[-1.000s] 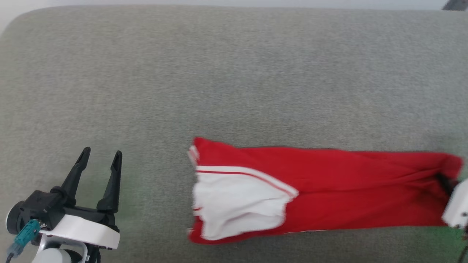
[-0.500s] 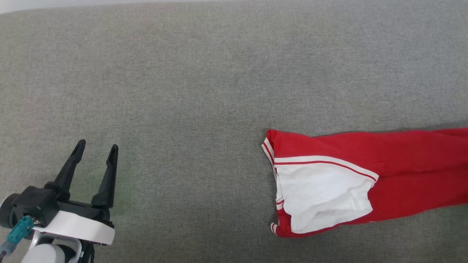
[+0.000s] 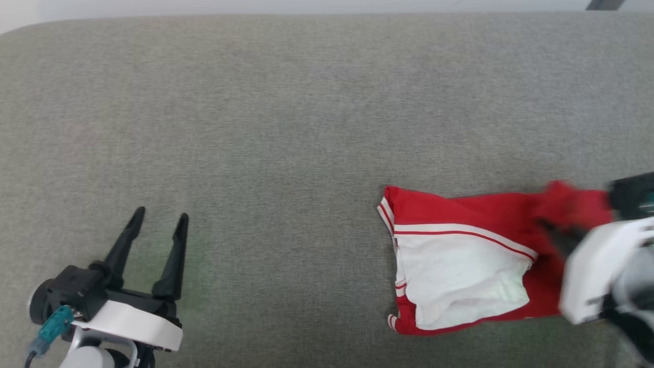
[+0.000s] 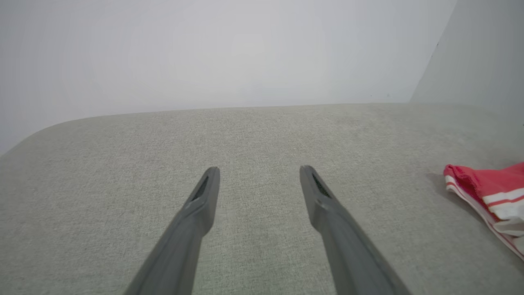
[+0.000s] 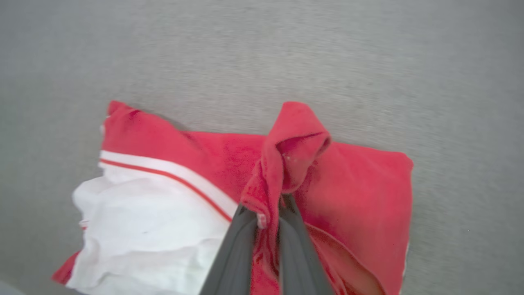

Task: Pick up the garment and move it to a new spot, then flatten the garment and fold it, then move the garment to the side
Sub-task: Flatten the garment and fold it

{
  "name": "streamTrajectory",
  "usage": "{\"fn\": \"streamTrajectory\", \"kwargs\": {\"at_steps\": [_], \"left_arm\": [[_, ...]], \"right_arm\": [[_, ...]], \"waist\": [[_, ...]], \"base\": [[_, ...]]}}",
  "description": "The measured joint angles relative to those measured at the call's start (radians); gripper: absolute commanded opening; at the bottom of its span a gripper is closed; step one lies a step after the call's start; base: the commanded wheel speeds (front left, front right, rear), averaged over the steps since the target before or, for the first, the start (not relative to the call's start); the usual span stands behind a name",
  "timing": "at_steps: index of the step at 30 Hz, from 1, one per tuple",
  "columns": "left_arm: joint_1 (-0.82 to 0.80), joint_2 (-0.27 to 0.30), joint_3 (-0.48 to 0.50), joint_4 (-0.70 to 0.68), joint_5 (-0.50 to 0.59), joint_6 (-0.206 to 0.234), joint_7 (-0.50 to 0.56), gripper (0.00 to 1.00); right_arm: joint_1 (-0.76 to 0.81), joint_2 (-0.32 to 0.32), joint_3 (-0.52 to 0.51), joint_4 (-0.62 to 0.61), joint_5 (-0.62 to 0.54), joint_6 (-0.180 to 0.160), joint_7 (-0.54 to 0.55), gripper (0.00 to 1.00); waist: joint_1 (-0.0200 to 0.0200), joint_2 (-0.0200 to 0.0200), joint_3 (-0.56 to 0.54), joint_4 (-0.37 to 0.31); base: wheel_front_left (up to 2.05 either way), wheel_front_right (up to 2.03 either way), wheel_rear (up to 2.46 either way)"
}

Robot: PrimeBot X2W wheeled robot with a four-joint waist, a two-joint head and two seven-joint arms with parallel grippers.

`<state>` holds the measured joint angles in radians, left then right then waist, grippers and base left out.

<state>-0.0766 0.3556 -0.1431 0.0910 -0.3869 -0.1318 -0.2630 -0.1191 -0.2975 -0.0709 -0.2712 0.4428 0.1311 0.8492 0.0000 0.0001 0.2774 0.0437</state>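
Observation:
The garment (image 3: 460,266) lies on the grey cloth-covered surface at the right, a red shirt with a white sleeve and striped trim on top. My right gripper (image 3: 559,235) is blurred and hovers over the garment's right part, shut on a bunched red fold. In the right wrist view the garment (image 5: 356,192) is doubled over under my right gripper (image 5: 268,211), whose fingers pinch the raised red fold. My left gripper (image 3: 161,214) stands open and empty at the lower left, far from the cloth. From the left wrist, the left gripper (image 4: 259,170) points across bare surface, with the garment (image 4: 487,184) at the right edge.
The grey padded surface (image 3: 306,128) stretches wide to the left and behind the garment. Its far edge runs along the top of the head view, rounded at the left corner, with a pale wall (image 4: 204,53) beyond.
The garment sits farther right in the picture than a second ago. My right gripper has carried the red end back leftward over the rest, so the cloth looks shorter. The left gripper stays open.

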Motion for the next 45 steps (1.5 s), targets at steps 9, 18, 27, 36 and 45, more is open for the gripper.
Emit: {"fn": "streamTrajectory", "kwargs": {"at_steps": [9, 18, 27, 36, 45], "left_arm": [[-0.005, -0.006, -0.031, 0.001, -0.022, 0.0, 0.0, 1.0], [-0.023, -0.012, -0.043, -0.004, -0.028, 0.0, 0.0, 1.0], [-0.018, -0.018, -0.014, 0.005, -0.025, 0.0, 0.0, 1.0], [0.012, -0.033, 0.033, 0.003, -0.046, 0.0, 0.0, 1.0], [0.022, -0.03, 0.047, 0.034, -0.041, 0.0, 0.0, 1.0]], "right_arm": [[-0.068, 0.021, 0.3, 0.019, -0.001, 0.0, 0.02, 0.0], [-0.127, 0.022, 0.396, 0.187, -0.003, 0.0, -0.044, 0.0], [-0.14, 0.043, 0.382, 0.251, 0.008, 0.0, -0.146, 1.0], [-0.115, 0.015, 0.224, 0.181, -0.043, 0.0, -0.286, 1.0], [-0.091, -0.043, 0.19, 0.379, -0.087, 0.0, -0.69, 1.0]], "waist": [[0.0, 0.0, -0.008, 0.046], [0.0, 0.0, 0.004, 0.098], [0.0, 0.0, 0.0, 0.086], [0.0, 0.0, -0.035, 0.033], [0.0, 0.0, -0.071, -0.037]], "base": [[0.0, 0.0, 0.0], [0.0, 0.0, 0.0], [0.0, 0.0, 0.0], [0.0, 0.0, 0.0], [0.0, 0.0, 0.0]]}}
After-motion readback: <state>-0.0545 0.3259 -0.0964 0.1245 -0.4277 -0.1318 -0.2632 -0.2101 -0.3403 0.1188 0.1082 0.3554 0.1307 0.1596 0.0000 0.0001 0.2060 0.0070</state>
